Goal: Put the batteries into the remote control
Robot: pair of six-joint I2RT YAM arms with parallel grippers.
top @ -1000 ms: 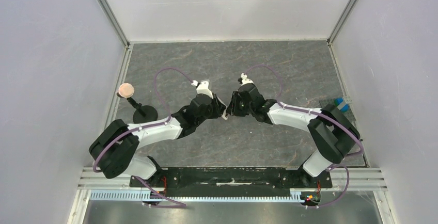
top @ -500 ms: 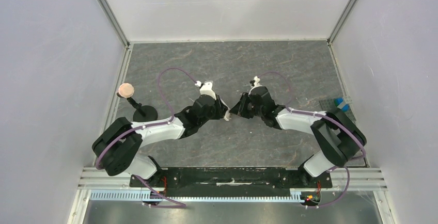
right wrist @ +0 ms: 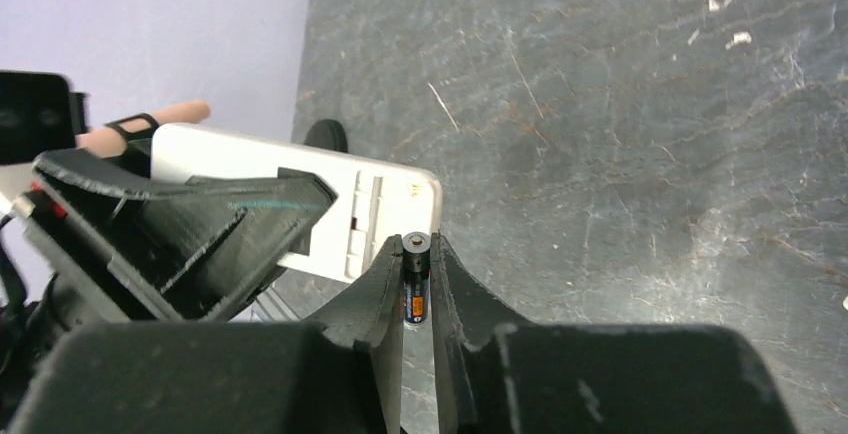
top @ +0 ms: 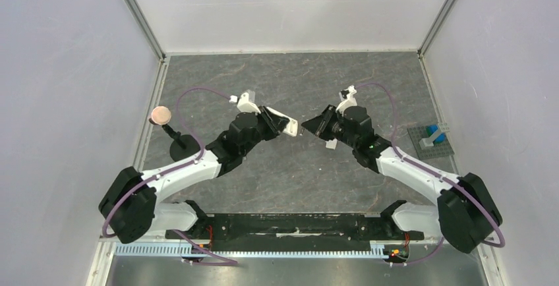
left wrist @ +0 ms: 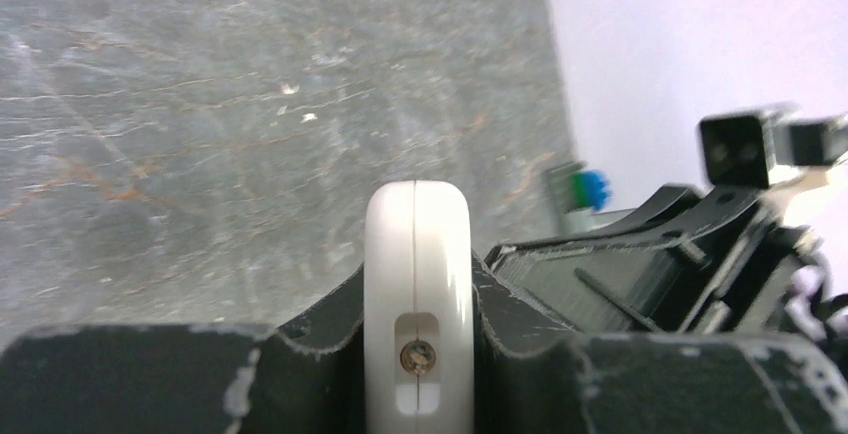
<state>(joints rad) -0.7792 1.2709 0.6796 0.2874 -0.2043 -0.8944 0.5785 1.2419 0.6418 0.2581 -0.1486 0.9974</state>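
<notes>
**Both arms stretched out, battery brought to the remote's corner**

From above, we see the two claws facing each other tip to tip at the middle of the desk (top: 283, 82). The left arm reaches in from 8 o'clock and the right from 4 o'clock.

The left claw (left wrist: 417, 289) is clamped on the remote control (left wrist: 417, 244). It grips the handset edge-on by its flat faces. The narrow end points at the wrist camera and shows a small screw in a recess.

The right claw (right wrist: 415, 254) is closed tight on one battery (right wrist: 416, 289), a dark cylinder with an orange label standing upright between the fingertips. In the right wrist view the remote control's white back lies at 10 o'clock from the battery, with a recessed slot near its end. The battery's top sits just beside that corner. We cannot tell whether they touch.

A second ago the wrists were bunched together slightly toward 6 o'clock of where they are now. Since then both elbows have dropped outward, toward 7 and 5 o'clock. The claws have shifted toward 12 o'clock, and a narrow gap shows between them. The right arm has also uncovered the grey plate (top: 422, 142) with its blue piece (top: 432, 130) at 3 o'clock. The black stand (top: 184, 144) at 9 o'clock has not moved.
</notes>
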